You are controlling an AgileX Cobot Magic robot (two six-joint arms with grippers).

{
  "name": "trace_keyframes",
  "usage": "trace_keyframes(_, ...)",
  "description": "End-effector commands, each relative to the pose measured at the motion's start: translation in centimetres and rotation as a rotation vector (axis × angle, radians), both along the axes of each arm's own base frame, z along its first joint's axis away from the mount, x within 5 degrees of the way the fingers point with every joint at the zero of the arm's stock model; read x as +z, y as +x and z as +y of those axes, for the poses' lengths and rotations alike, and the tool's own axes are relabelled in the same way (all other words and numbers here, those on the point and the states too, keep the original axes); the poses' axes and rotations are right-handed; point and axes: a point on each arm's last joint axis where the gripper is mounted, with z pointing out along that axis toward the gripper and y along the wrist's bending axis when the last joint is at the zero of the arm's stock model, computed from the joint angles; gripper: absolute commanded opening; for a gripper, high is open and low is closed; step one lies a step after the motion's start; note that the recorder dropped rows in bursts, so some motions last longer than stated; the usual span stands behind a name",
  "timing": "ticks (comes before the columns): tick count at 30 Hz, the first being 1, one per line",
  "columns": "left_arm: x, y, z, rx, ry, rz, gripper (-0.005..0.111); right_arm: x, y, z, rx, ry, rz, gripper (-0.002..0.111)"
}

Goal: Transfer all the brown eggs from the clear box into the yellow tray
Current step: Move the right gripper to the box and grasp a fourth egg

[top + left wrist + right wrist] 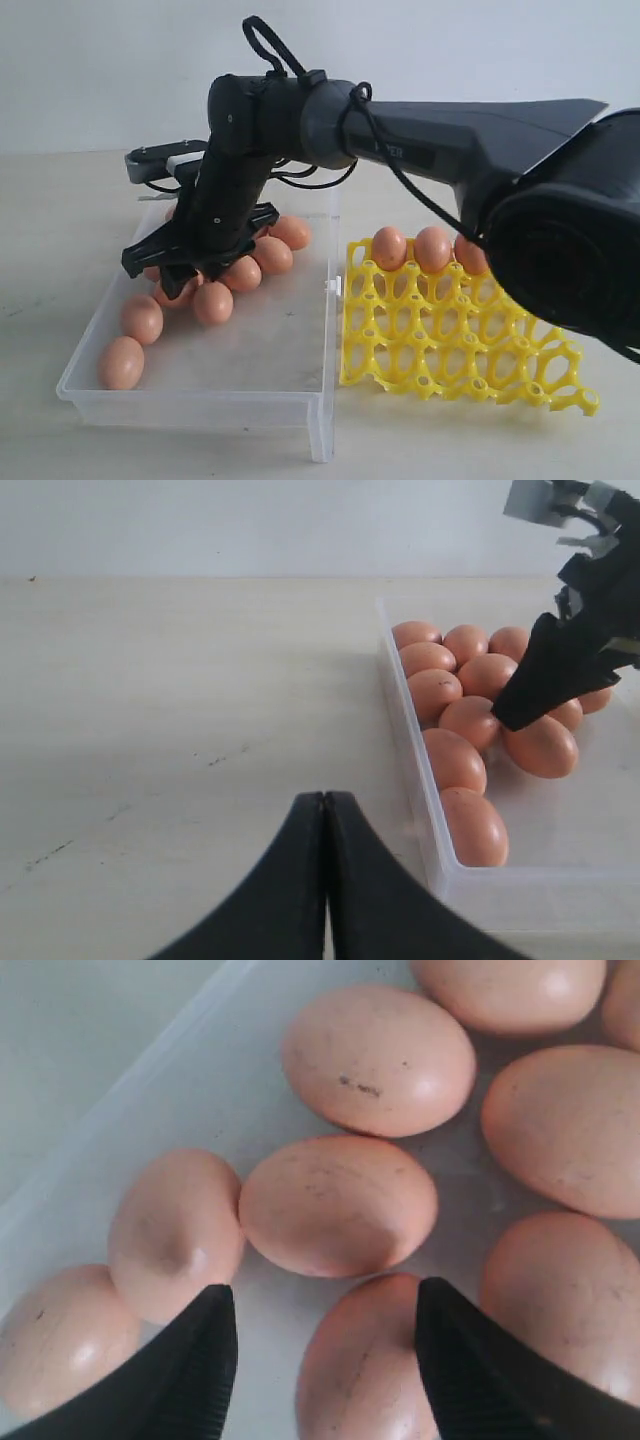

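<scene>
1. Right gripper (325, 1325), jaws wide, straddles one egg (365, 1375) among the brown eggs (245, 272) in the clear box (290, 388), its long axis crosswise to the closing line.
2. Left gripper (325, 815), jaws pressed together, sits outside the box, farther off.

a: what is everything standing on?
b: a pale, off-white table (60, 190), flat and matte, running back to a light wall (100, 60).
a: and what sits straight on it?
b: two things. the clear box (190, 408) lies on the left in the exterior view, its long side running away from the camera. the yellow tray (420, 383) lies flat just beside it on the right.
a: touching?
b: very near. a small latch (328, 286) on the box wall faces the tray, but i cannot tell whether the two meet.
a: any marks?
b: a few small dark specks (215, 762) on the bare top beside the box, seen in the left wrist view.
</scene>
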Motion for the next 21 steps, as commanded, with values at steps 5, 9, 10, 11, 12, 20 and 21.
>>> trace_keyframes(5, 0.2, 0.0, 0.0, 0.001, -0.001, -0.014, 0.0, -1.2, 0.2, 0.1, -0.031, -0.048, 0.048, 0.053)
trace_keyframes(9, 0.2, 0.0, 0.0, 0.001, -0.001, -0.014, 0.0, -2.0, 0.0, 0.0, -0.023, -0.079, 0.084, 0.053)
trace_keyframes(10, 0.2, 0.0, 0.0, 0.001, -0.001, -0.014, 0.0, -2.2, -0.1, 0.0, -0.021, -0.085, 0.09, 0.053)
trace_keyframes(11, 0.2, 0.0, 0.0, 0.001, -0.001, -0.014, 0.0, -2.3, -0.1, -0.1, -0.02, -0.09, 0.096, 0.053)
trace_keyframes(12, 0.2, 0.0, 0.0, 0.001, -0.001, -0.014, 0.0, -2.4, -0.1, -0.1, -0.019, -0.092, 0.098, 0.053)
trace_keyframes(20, 0.2, 0.0, 0.0, 0.001, -0.001, -0.014, 0.0, -2.9, -0.1, -0.1, -0.019, -0.098, 0.107, 0.047)
trace_keyframes(21, 0.2, 0.0, 0.0, 0.001, -0.001, -0.014, 0.0, -2.9, -0.1, -0.1, -0.019, -0.098, 0.107, 0.042)
